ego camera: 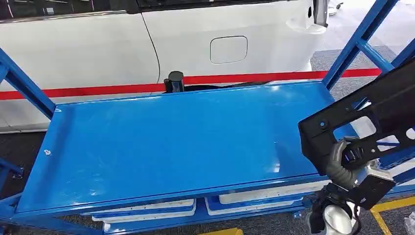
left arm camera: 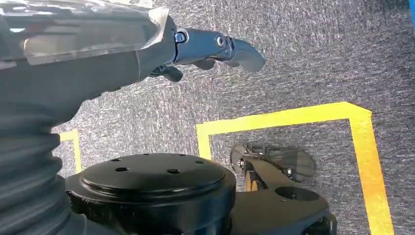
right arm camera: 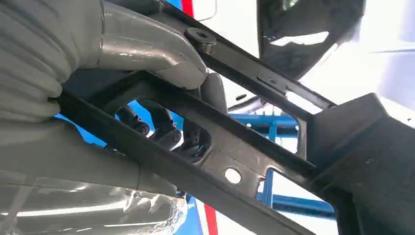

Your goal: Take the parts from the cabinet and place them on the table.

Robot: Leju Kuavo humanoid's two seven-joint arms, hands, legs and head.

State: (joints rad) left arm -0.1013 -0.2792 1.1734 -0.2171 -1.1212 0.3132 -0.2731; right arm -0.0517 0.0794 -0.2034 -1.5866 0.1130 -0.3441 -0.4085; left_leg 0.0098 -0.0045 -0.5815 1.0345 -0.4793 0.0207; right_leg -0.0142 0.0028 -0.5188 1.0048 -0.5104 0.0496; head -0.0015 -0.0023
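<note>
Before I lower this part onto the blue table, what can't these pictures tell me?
- Black part: its far end is cut off by the head view's right edge.
- Right hand: the part covers its fingers in the head view; in its wrist view they show partly through an opening.
- White trays under the table: the tabletop hides their contents.

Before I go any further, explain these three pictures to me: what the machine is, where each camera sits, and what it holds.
This is a wheeled humanoid robot with silver arms and fingered hands. The head view looks down from its body at a glossy blue metal table standing before a white car. The right hand grips a black plastic frame part with cut-out openings above the table's right end. The right wrist view sits just behind that hand, showing thumb and fingers around the part. The left wrist view shows the left hand, holding nothing, above grey carpet with yellow tape.
</note>
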